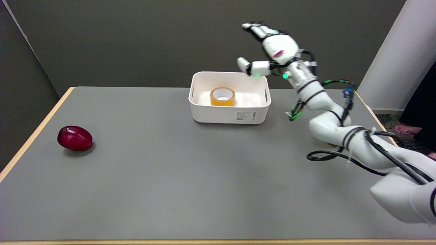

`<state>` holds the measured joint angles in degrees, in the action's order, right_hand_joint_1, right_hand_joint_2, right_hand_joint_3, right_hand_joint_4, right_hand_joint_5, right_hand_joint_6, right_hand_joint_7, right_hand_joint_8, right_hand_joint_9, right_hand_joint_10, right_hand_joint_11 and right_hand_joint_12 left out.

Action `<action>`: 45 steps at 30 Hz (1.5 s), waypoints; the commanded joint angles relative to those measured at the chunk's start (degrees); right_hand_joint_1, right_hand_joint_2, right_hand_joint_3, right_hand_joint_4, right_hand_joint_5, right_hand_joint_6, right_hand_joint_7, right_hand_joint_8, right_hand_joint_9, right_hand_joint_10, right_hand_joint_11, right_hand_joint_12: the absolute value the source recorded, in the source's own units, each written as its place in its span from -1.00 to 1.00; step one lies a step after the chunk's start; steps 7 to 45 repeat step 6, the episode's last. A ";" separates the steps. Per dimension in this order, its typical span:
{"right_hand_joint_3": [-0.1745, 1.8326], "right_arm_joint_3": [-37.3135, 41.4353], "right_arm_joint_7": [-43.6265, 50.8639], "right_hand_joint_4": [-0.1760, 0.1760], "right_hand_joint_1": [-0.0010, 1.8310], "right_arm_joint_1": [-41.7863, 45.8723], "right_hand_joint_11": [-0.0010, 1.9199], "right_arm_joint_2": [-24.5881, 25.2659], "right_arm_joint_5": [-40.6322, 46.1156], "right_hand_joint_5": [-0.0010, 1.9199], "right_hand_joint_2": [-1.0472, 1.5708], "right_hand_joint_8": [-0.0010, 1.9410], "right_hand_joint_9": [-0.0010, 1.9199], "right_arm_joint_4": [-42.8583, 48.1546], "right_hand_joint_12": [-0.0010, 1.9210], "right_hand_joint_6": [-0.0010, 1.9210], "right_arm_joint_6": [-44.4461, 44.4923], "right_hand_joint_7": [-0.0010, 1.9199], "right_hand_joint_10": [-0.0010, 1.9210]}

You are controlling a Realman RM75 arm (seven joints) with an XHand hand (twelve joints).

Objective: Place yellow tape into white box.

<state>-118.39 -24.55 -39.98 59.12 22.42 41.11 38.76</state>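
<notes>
The yellow tape roll (222, 96) lies flat inside the white box (229, 114), near the box's middle. The box stands at the far centre of the grey table. My right hand (269, 49) hangs in the air above and just behind the box's right end, fingers spread apart and holding nothing. It is well clear of the tape.
A dark red plum-like fruit (75, 137) lies near the table's left edge. My right arm and its black cables (344, 153) stretch over the table's right side. A white pillar (398, 54) stands beyond the right edge.
</notes>
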 commanded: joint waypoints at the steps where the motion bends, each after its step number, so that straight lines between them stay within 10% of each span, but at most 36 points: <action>1: 0.17 24.16 -13.13 0.62 -0.82 22.25 -0.66 -14.66 34.36 -0.90 0.24 -0.70 -0.71 7.57 0.41 -0.78 4.89 -0.83 -0.28; 6: 0.17 29.24 -12.86 0.59 -0.81 29.54 -0.73 -19.72 48.77 -0.90 0.25 -0.71 -0.76 10.68 0.31 -0.79 0.63 -0.85 -0.33; 45: 0.17 29.24 -12.86 0.59 -0.81 29.54 -0.73 -19.72 48.77 -0.90 0.25 -0.71 -0.76 10.68 0.31 -0.79 0.63 -0.85 -0.33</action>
